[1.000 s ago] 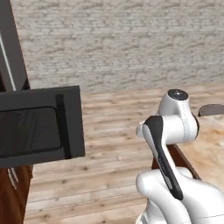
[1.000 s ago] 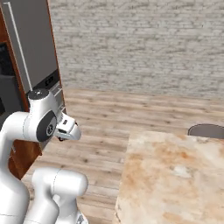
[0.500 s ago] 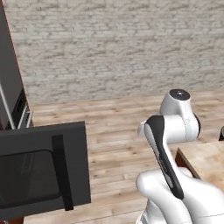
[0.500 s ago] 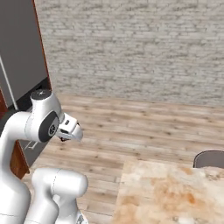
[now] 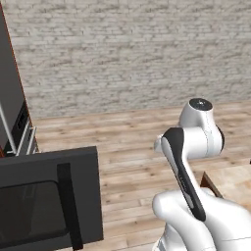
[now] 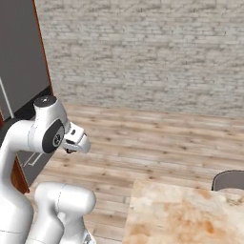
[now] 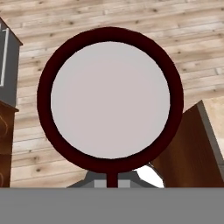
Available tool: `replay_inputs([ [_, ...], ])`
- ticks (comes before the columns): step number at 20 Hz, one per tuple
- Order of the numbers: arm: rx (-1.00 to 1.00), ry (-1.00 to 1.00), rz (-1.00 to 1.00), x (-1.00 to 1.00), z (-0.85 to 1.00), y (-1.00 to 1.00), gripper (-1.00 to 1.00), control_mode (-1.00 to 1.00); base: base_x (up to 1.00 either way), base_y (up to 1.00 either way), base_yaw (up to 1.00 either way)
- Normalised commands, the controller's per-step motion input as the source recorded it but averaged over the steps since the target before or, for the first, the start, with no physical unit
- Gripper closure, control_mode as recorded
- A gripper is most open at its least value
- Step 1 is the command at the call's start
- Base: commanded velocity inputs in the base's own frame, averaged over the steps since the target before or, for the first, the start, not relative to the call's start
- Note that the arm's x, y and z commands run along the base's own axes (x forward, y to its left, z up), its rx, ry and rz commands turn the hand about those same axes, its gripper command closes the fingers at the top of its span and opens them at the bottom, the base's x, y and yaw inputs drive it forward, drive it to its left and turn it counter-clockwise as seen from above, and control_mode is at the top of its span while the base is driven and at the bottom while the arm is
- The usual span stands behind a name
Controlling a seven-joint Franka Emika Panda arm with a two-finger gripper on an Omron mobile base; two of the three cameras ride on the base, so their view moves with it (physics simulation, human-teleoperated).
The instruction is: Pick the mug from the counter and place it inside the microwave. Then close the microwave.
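The claw (image 6: 71, 148) is clamped on the mug (image 7: 110, 99) — pickup done; the microwave door (image 5: 46, 201) hangs open to its left — placing and closing remain.

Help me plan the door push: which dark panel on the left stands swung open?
The microwave door: low, black, with window and bar handle, jutting over the floor. The tall grey panel behind it stands upright.

Even, bright, rendered light with no clear source and no glare. Shadows are faint. Textures look soft and slightly pixelated throughout.
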Motion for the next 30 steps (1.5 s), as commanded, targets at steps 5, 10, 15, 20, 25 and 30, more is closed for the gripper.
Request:
replay_inputs([
  [5, 0.0, 0.0, 0.0, 0.0, 0.0, 0.0, 1.0, 1.0, 1.0, -0.34, 0.07],
  [10, 0.0, 0.0, 0.0, 0.0, 0.0, 0.0, 1.0, 1.0, 0.65, 0.56, 0.02],
  [15, 0.0, 0.0, 0.0, 0.0, 0.0, 0.0, 1.0, 1.0, 0.99, 0.04, 0.08],
  [20, 0.0, 0.0, 0.0, 0.0, 0.0, 0.0, 1.0, 1.0, 1.0, -0.09, 0.36],
  [25, 0.0, 0.0, 0.0, 0.0, 0.0, 0.0, 1.0, 1.0, 0.45, -0.01, 0.74],
  [30, 0.0, 0.0, 0.0, 0.0, 0.0, 0.0, 1.0, 1.0, -0.04, 0.0, 0.94],
])
